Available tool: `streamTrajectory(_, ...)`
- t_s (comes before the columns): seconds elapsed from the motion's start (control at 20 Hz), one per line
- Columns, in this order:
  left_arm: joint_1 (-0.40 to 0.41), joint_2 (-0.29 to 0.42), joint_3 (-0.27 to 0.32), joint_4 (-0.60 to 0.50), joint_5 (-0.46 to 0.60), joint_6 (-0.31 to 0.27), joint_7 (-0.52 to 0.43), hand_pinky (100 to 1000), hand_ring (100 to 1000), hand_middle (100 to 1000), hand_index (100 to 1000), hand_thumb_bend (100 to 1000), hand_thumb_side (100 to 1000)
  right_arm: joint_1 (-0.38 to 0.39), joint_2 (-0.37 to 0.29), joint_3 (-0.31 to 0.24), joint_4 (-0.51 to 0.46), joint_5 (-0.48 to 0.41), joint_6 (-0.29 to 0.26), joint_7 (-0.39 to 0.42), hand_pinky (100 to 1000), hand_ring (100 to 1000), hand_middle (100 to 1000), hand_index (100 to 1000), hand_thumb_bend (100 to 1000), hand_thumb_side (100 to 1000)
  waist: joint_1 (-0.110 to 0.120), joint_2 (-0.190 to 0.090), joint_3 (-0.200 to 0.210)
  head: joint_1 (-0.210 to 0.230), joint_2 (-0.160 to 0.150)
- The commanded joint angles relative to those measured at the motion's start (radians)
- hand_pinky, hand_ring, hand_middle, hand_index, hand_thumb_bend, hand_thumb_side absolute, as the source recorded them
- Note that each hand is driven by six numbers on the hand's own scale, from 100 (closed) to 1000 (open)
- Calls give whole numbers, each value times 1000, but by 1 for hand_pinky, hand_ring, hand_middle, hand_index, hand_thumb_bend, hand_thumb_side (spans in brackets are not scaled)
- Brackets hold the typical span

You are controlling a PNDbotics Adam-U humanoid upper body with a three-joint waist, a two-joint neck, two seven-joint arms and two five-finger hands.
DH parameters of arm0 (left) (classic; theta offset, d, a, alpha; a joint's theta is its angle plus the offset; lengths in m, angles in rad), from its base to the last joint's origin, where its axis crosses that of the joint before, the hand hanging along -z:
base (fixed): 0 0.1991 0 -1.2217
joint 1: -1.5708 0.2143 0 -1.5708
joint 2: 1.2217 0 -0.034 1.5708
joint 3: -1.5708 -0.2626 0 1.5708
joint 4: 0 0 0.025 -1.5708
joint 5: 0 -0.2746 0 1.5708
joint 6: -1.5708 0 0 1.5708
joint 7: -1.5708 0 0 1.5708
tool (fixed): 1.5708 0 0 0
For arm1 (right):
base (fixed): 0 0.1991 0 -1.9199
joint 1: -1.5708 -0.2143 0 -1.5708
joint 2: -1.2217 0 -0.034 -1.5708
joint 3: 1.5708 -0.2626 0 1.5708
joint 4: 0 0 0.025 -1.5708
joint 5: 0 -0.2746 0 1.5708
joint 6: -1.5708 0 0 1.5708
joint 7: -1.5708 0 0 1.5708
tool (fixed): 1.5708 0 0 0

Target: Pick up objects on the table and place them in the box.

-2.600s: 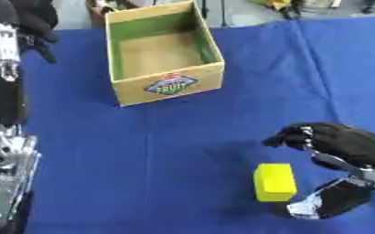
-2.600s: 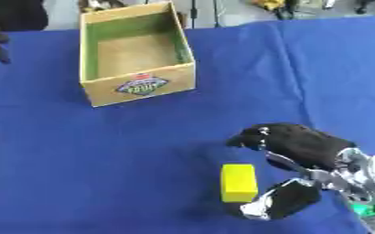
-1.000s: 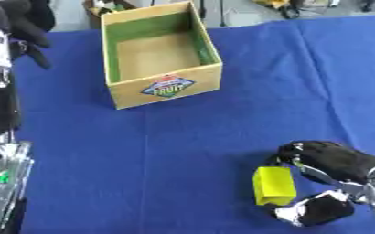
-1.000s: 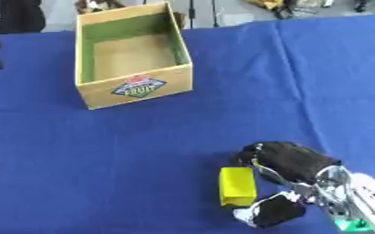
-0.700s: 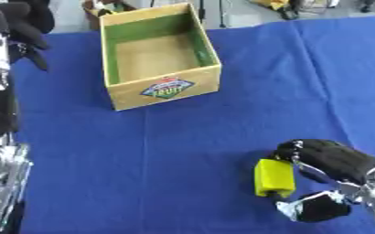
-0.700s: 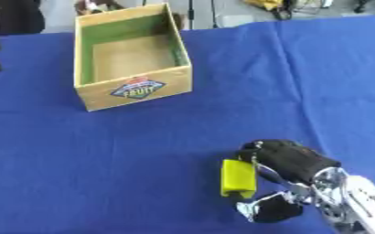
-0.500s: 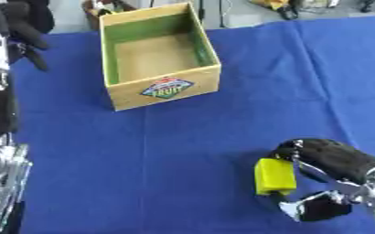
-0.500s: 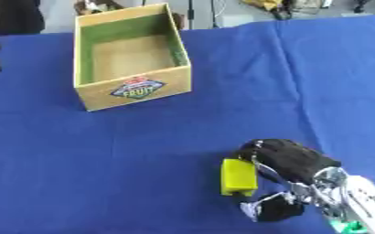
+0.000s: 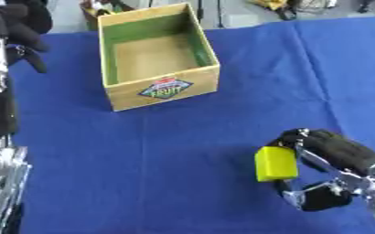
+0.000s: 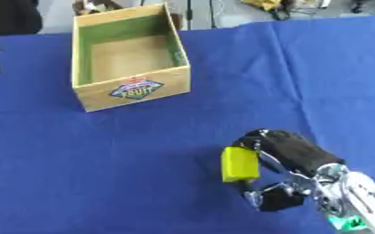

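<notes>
Left eye view: a yellow block (image 9: 275,163) is grasped by the right hand (image 9: 328,155) at the lower right of the counter (image 9: 142,155).
The block stands upright between the curled fingers above and the thumb below, and I cannot tell if it touches the blue cloth. The box (image 9: 155,56) stands open well apart from it, at the far side, with a green inner wall and a fruit label on its front. The left hand (image 9: 16,28) is raised at the upper left edge; if its fingers are curled or straight I cannot tell.
</notes>
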Motion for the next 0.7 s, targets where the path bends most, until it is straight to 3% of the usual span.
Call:
streamTrajectory(0.05, -12, 12, -4, -18, -5, 0, -2, 297, 469, 448, 684, 100, 847, -37, -22, -28, -11, -49, 12, -74, 592, 586, 234, 278, 100, 191, -5, -22, 1, 2, -10)
streamTrajectory(0.4, -7, 17, -6, -18, -6, 1, -5, 297, 470, 448, 683, 100, 847, -174, -96, -83, -11, -142, -10, -162, 594, 579, 215, 269, 100, 191, -14, -31, 6, 1, -12)
streamTrajectory(0.7, -7, 19, -14, -18, -3, -1, -13, 295, 469, 447, 683, 100, 847, -336, -159, -114, -11, -251, 60, -174, 603, 574, 199, 264, 100, 187, -20, -30, 34, -28, -18)
